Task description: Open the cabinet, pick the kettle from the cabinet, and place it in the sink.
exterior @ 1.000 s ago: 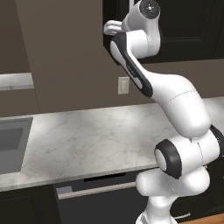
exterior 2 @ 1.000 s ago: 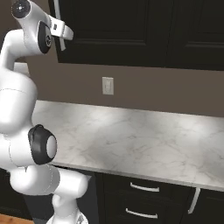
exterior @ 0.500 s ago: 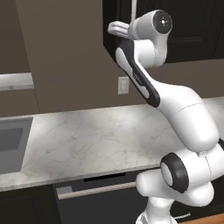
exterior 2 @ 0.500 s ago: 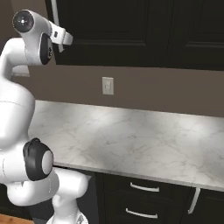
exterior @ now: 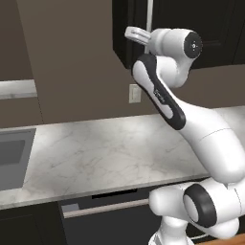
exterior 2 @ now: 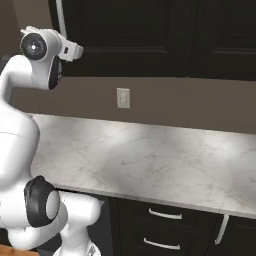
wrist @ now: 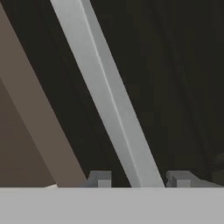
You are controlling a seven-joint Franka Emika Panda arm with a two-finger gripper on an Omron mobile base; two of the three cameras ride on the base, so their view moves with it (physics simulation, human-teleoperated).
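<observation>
Reaching high in the left base view, the gripper (exterior: pixel 143 34) meets the cabinet (exterior: pixel 201 28) handle (exterior: pixel 150 14); sink (exterior: pixel 14 158) far left. Right base view: door slightly open, kettle unseen, open counter (exterior 2: pixel 150 155) below. Hand view: fingers (wrist: pixel 99 178) straddle the bar, grip uncertain; square up, pull outward.

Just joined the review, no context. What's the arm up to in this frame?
The arm is reaching up to the black upper cabinet, whose door has started to open. In the hand view the cabinet's silver bar handle runs between the two fingertips of the gripper, with gaps visible on both sides, so the jaws straddle it but don't look clamped yet. The kettle is presumably inside. The sink sits off to the left in the marble counter.
</observation>
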